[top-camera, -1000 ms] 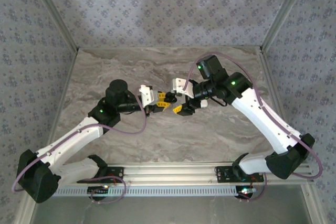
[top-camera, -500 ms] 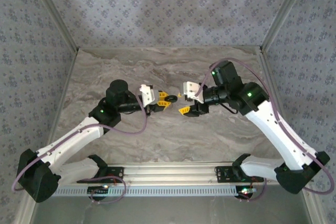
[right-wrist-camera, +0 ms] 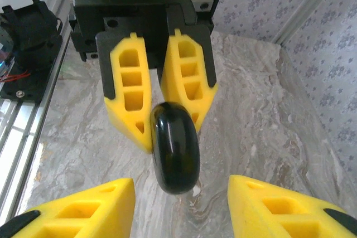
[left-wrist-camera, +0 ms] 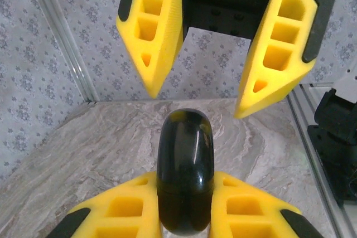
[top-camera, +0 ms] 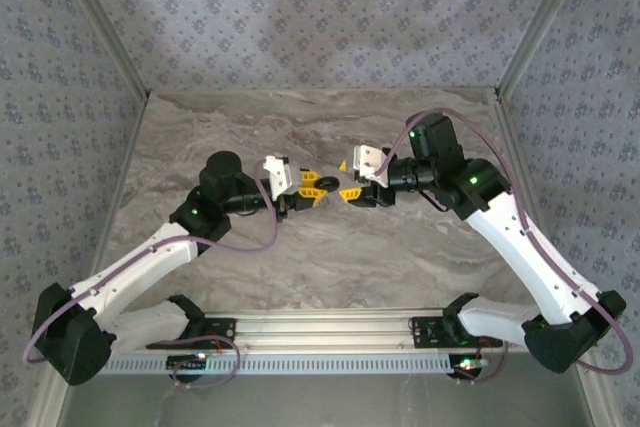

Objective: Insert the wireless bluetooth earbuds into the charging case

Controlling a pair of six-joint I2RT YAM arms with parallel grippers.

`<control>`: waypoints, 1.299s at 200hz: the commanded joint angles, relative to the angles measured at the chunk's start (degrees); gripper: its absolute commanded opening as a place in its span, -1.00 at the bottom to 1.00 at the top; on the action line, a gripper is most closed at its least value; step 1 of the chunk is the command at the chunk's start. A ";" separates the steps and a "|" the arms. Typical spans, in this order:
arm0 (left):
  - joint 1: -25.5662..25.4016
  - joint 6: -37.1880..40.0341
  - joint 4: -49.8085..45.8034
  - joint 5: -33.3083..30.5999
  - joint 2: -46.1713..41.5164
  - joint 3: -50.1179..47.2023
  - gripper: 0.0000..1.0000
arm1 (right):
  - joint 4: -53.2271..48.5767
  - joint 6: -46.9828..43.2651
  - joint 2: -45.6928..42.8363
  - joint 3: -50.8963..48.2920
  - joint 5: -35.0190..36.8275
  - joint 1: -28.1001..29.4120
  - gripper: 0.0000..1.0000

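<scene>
My left gripper is shut on the charging case, a glossy black rounded case with its lid closed, held edge-on above the marble table. Facing it tip to tip, my right gripper stands open; its yellow fingers flank the free end of the case with a gap on each side. In the top view the two grippers meet at mid-table, left gripper and right gripper. The earbuds are out of view.
Patterned walls with metal corner posts enclose the table on three sides. An aluminium rail with both arm bases and wiring runs along the near edge.
My right gripper has moved only slightly, still facing the left gripper, and its jaws have narrowed around the case's free end. The left gripper has kept its hold, barely moving.
</scene>
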 commanded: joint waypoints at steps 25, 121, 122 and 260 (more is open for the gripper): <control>0.01 -14.24 -2.34 -4.49 4.70 4.52 -0.69 | 12.23 16.10 -6.57 -10.21 2.04 -3.76 0.00; 0.12 -46.59 -16.88 -12.08 25.02 19.47 -0.70 | 14.42 58.03 -11.63 -26.05 29.66 -14.03 -0.08; 0.10 -46.90 -17.17 -12.07 25.31 19.70 -0.71 | 14.42 58.25 -11.73 -26.16 29.74 -14.18 -0.08; -1.64 -63.73 -30.73 -13.55 49.77 35.37 -0.66 | 17.20 65.69 -20.48 -37.05 28.57 -18.76 -0.11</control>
